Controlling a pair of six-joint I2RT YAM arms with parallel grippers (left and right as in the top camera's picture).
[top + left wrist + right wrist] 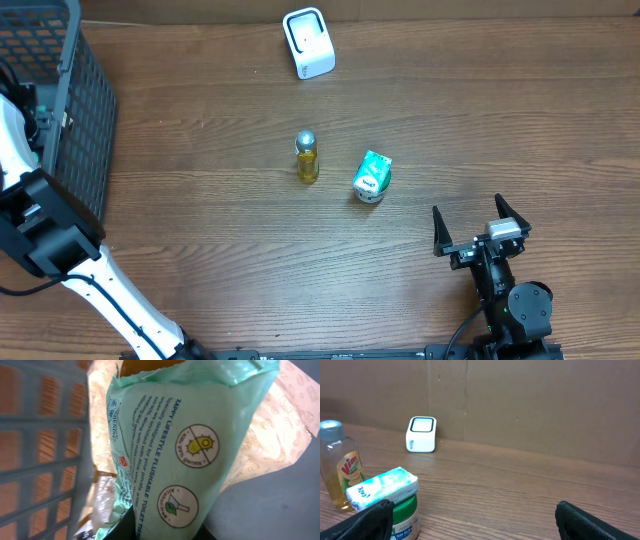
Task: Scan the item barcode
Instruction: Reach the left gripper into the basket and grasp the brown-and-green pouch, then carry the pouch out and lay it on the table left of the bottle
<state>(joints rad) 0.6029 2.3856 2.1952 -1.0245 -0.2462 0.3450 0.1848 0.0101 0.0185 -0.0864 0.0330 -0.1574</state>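
Note:
In the left wrist view a pale green pack of flushable wipes [185,435] fills the frame, lying among crinkled wrappers inside the basket. My left gripper [170,531] is shut on the pack's lower end, with a dark finger pressing each side. No barcode shows on the face I see. From overhead the left arm [40,240] reaches into the grey basket [80,100], which hides its gripper. The white scanner [308,42] stands at the table's far edge and appears again as the scanner [422,434]. My right gripper [480,228] rests open and empty near the front right.
A yellow bottle [307,158] with a silver cap stands mid-table. Beside it, a teal tissue pack [374,170] lies on a green-lidded jar [404,515]. A cardboard wall [520,400] runs behind the scanner. The basket's mesh wall [40,450] is close on the left of the held pack.

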